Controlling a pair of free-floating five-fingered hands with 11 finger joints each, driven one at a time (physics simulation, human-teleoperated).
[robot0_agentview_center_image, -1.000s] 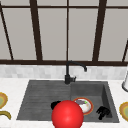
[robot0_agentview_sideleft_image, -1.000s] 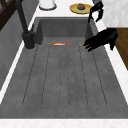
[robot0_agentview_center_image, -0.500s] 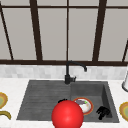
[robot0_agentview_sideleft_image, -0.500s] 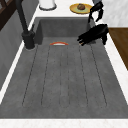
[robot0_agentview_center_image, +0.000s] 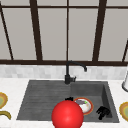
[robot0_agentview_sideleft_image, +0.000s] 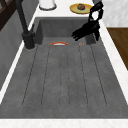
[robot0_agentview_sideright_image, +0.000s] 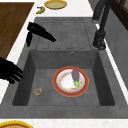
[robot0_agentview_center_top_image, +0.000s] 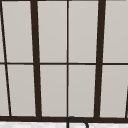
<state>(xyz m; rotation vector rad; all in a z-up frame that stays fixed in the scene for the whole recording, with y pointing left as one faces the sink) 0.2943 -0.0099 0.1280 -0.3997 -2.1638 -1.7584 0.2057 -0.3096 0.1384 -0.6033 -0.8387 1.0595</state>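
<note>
front view: a dark grey sink set in a white counter, with a black faucet at its back edge and a window behind. the right robot hand hangs low over the right end of the basin, its fingers loosely curled and pointing down, grasping nothing. just to its left a red-rimmed plate lies on the basin floor, partly covered by a large red ball in the foreground. a small black part of the left robot hand shows just above the ball; from here you cannot tell how its fingers stand. yellow dishes lie on the counter at both ends of the sink, with a banana by the left one.

right side view: the plate rests flat in the middle of the basin floor and carries a dark eggplant with a green stalk end. a small round object lies on the basin floor near the plate, apart from it, towards the right robot hand. that hand hangs above the near wall of the basin, touching neither plate nor object. the left robot hand floats over the draining board with its fingers straight, released, pointing towards the faucet.

left side view: both hands appear together as one black shape at the far end of the sink, and the rim of the plate shows beyond the draining board.
</note>
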